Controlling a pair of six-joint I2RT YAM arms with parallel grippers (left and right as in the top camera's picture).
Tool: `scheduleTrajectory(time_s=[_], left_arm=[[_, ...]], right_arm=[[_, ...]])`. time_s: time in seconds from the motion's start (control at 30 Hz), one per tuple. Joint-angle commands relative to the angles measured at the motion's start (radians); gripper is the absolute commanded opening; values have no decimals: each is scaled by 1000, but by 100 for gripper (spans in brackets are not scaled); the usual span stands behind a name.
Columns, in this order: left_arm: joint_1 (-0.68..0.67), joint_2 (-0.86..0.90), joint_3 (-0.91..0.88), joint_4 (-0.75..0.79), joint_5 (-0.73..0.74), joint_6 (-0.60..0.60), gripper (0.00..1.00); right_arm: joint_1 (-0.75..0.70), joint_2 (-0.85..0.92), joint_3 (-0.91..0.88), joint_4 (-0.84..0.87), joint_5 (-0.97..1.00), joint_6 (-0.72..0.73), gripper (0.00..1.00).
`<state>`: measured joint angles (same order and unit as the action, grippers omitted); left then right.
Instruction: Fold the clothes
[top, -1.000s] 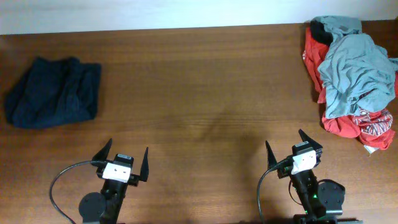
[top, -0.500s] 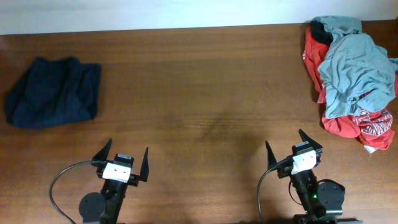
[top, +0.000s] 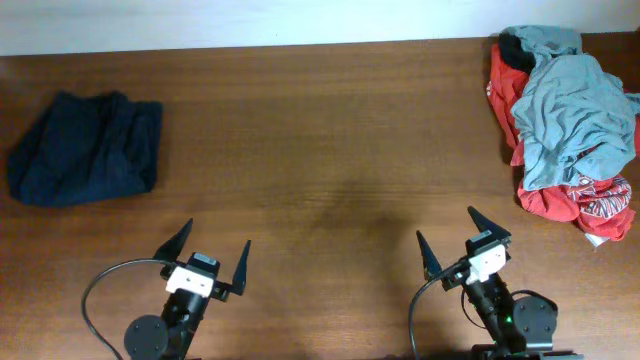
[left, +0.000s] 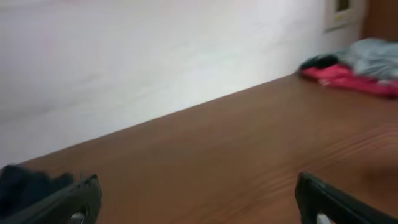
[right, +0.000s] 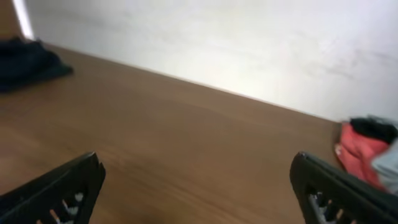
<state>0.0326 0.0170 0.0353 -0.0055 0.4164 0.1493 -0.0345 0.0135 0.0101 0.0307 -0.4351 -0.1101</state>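
The clothes lie in two places. A dark navy garment is crumpled at the far left of the table. A heap at the far right has a pale grey-blue T-shirt on top of red T-shirts with white lettering, with a black piece at its back. My left gripper and right gripper hover near the front edge, both open and empty, far from any cloth. The left wrist view shows its gripper over bare wood. The right wrist view shows its gripper the same way.
The wooden table stretches between the two lots of clothes. A pale wall runs behind its far edge. Black cables loop beside the arm bases at the front.
The left gripper has shifted slightly right and the right gripper slightly left, each turning a little. Both stay open. The clothes have not moved.
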Motion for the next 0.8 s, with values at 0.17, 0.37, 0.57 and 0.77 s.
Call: scheduleTrajectory(time_s=[0.17, 0.37, 0.57, 0.77], left_arm=[[5, 137, 102, 14, 112, -135, 99], [5, 411, 342, 9, 134, -135, 99], [5, 762, 688, -139, 260, -135, 99], [5, 1096, 1009, -368, 329, -135, 99]], right_arm=[[8, 26, 128, 8, -51, 63, 99], [8, 162, 292, 6, -62, 64, 99], [8, 398, 523, -132, -102, 63, 99], [8, 706, 854, -439, -133, 63, 99]])
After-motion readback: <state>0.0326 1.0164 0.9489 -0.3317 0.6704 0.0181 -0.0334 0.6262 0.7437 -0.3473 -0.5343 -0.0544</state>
